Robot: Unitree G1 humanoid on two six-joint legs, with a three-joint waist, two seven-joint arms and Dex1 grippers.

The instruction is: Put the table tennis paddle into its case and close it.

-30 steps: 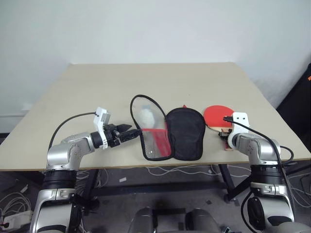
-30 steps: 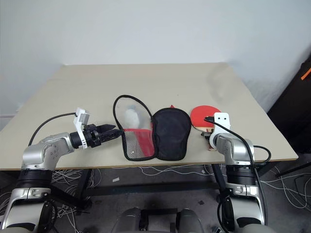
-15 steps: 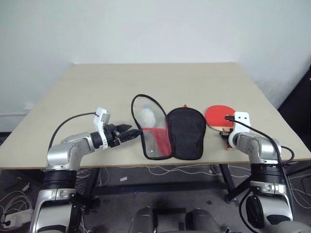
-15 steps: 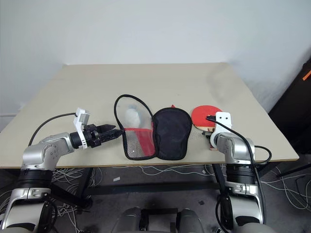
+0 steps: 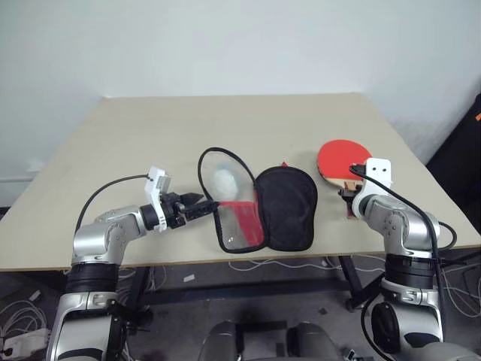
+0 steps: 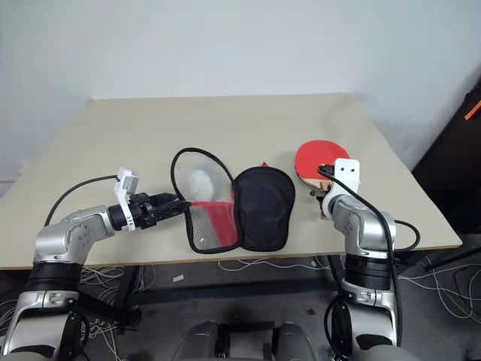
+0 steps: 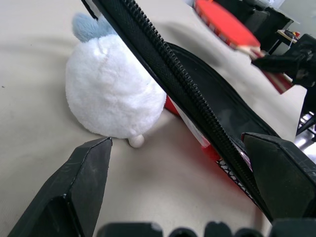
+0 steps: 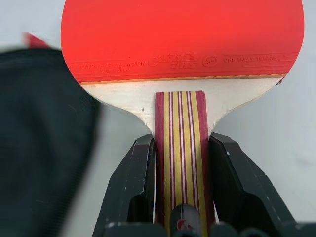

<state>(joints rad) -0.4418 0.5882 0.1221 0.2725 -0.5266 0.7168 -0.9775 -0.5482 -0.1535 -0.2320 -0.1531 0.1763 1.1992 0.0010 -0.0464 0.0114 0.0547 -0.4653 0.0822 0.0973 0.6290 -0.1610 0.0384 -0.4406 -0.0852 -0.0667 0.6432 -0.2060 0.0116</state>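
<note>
Right gripper (image 8: 180, 197): clamped on handle of table tennis paddle (image 5: 342, 159); red head projecting beyond fingertips, right of case (image 5: 259, 210). Case: lying unzipped on table (image 5: 150, 135). Left gripper (image 7: 182, 187): fully spread, zip rim running between fingers (image 7: 84, 182), unclamped.

Table tennis paddle (image 5: 343, 159): raised off the table since a second ago, its red head now tilted upward. Right gripper (image 8: 180, 185): risen with it, clamped on the handle.
</note>
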